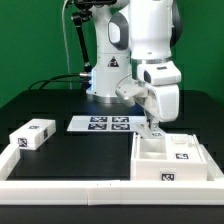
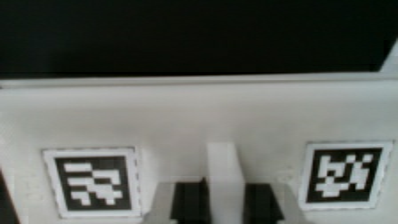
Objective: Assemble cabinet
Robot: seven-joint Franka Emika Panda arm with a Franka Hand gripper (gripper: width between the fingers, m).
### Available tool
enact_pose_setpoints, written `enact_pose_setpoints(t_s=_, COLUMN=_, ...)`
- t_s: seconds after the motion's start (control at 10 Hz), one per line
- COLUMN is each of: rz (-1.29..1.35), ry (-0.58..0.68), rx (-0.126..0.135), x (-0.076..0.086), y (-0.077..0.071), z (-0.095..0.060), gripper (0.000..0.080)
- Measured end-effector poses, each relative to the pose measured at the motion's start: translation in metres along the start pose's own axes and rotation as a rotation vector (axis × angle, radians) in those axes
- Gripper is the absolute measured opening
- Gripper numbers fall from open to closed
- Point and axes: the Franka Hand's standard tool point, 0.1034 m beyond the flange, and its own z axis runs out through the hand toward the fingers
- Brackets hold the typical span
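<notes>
The white cabinet body (image 1: 172, 160), an open box with inner walls and tags, lies on the black table at the exterior view's right. My gripper (image 1: 152, 126) reaches down onto its far edge. In the wrist view my two dark fingers (image 2: 187, 203) stand on either side of a thin white upright wall (image 2: 224, 165) of the cabinet body (image 2: 196, 115), with a tag on each side. The jaws look closed on that wall. A smaller white cabinet block (image 1: 32, 135) with tags lies apart at the exterior view's left.
The marker board (image 1: 103, 123) lies flat in front of the robot base (image 1: 106, 78). A long white border rail (image 1: 70, 186) runs along the table's front edge and around the cabinet body. Cables hang behind the arm.
</notes>
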Motion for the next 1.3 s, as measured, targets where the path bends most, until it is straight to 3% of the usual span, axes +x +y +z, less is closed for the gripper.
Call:
enact_pose_setpoints(t_s=0.4, rz=0.237, ry=-0.048, rx=0.0, x=-0.01, y=0.009, z=-0.026, gripper=0.0068)
enact_pose_setpoints(t_s=0.7, rz=0.236, ry=-0.046, rx=0.005, x=-0.009, y=0.008, z=-0.024, gripper=0.0068)
enact_pose_setpoints(t_s=0.8, rz=0.279, ry=-0.036, rx=-0.007, x=-0.009, y=0.007, z=-0.02, gripper=0.0068)
enact_pose_setpoints(t_s=1.1, rz=0.302, ry=-0.043, rx=0.012, x=-0.015, y=0.001, z=-0.018, gripper=0.0068)
enact_pose_setpoints(t_s=1.3, rz=0.302, ry=-0.038, rx=-0.001, x=-0.015, y=0.003, z=-0.018, gripper=0.0068)
